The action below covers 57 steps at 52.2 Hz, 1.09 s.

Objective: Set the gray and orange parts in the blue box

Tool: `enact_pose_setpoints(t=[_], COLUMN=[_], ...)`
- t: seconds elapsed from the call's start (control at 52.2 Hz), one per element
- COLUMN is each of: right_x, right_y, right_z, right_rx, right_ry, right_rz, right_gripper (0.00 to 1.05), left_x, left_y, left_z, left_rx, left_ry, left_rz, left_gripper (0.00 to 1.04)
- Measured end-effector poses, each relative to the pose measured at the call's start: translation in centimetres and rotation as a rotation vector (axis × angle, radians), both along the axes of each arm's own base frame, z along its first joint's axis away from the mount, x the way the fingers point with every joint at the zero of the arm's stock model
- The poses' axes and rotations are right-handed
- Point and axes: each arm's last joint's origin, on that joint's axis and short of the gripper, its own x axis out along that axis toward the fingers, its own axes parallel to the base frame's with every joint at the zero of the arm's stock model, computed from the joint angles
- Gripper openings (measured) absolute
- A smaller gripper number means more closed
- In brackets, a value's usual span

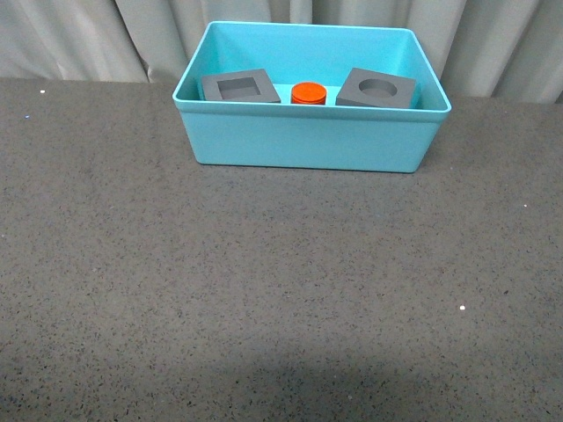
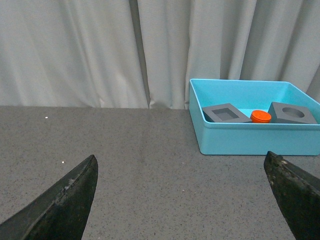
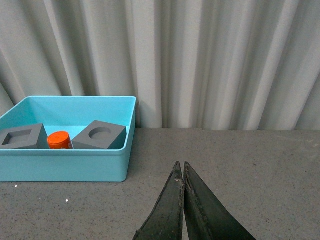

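The blue box (image 1: 308,141) stands at the far middle of the table. Inside it, from left to right, are the gray cube with a square recess (image 1: 239,88), the orange cylinder (image 1: 309,92) and the gray cube with a round recess (image 1: 376,89). Neither arm shows in the front view. In the left wrist view my left gripper (image 2: 181,162) is open and empty over bare table, short of the box (image 2: 250,140). In the right wrist view my right gripper (image 3: 181,166) is shut and empty, to the right of the box (image 3: 65,167).
A pale pleated curtain (image 1: 106,35) hangs behind the table's far edge. The dark speckled table top (image 1: 281,290) stretches in front of the box.
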Motion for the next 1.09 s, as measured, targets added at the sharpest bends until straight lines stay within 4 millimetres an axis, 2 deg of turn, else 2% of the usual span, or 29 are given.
enact_pose_setpoints(t=[0.134, 0.325, 1.091], right_x=[-0.7, -1.6, -3.4], right_y=[-1.1, -1.2, -1.2], right_z=[-0.4, -1.4, -1.4], right_rx=[0.002, 0.002, 0.002], right_ry=[-0.003, -0.009, -0.014], right_rz=[-0.005, -0.003, -0.003], right_gripper=[0.00, 0.00, 0.00], left_x=[0.0, 0.0, 0.0], left_y=[0.0, 0.0, 0.0], left_z=[0.0, 0.0, 0.0], left_rx=[0.000, 0.000, 0.000], left_ry=[0.000, 0.000, 0.000], left_rz=[0.000, 0.000, 0.000], left_gripper=[0.98, 0.98, 0.98])
